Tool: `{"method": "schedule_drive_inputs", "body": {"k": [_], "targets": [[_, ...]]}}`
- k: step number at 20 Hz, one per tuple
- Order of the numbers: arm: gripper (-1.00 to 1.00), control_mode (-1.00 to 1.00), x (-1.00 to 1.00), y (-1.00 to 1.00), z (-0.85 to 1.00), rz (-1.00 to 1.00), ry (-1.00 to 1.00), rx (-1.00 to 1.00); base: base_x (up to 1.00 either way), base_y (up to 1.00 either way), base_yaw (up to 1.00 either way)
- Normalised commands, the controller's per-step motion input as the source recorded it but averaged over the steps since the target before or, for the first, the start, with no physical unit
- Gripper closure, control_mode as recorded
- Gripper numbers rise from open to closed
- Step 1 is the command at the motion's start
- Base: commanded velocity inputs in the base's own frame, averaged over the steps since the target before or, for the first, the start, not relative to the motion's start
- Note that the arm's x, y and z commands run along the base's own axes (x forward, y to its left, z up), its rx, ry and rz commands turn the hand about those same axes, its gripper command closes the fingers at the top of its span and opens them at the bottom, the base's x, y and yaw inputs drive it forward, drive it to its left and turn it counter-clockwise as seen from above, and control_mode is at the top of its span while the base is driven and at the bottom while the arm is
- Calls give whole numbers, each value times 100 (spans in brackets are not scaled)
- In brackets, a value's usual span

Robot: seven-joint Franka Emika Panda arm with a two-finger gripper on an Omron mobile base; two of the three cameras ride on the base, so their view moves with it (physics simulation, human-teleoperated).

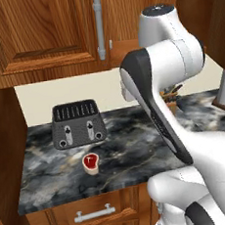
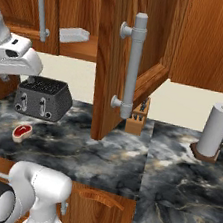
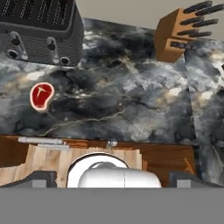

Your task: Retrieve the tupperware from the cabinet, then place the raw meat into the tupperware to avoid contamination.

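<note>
The wooden cabinet (image 2: 111, 58) hangs above the counter, its right door swung open toward me with the silver bar handle (image 2: 134, 66) facing out; the left door (image 1: 42, 33) is closed. The whitish tupperware (image 2: 73, 35) lies on the cabinet's bottom shelf. On the dark marble counter the raw meat (image 1: 91, 162) (image 2: 22, 131) (image 3: 41, 95) lies in front of the toaster. My gripper (image 3: 112, 179) is open and empty, high above the counter's front edge and looking down at it. The white hand (image 2: 15, 56) hangs in front of the toaster, below and left of the tupperware.
A dark grey toaster (image 1: 77, 123) (image 3: 39, 30) stands behind the meat. A wooden knife block (image 2: 136, 118) (image 3: 179, 33) sits by the wall under the open door. A paper towel roll (image 2: 215, 131) stands at the right. Drawers (image 1: 95, 214) lie below the counter.
</note>
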Motion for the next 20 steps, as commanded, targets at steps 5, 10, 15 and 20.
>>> {"method": "schedule_drive_inputs", "body": {"k": [5,10,15,20], "targets": [[-100,-100,30,6,26,11,-48,12,0,0,0],[-100,-100,41,18,67,4,-34,5,0,0,0],[-100,-100,14,48,68,-2,-30,8,0,0,0],[-100,-100,30,42,42,-11,-21,3,0,0,0]]}}
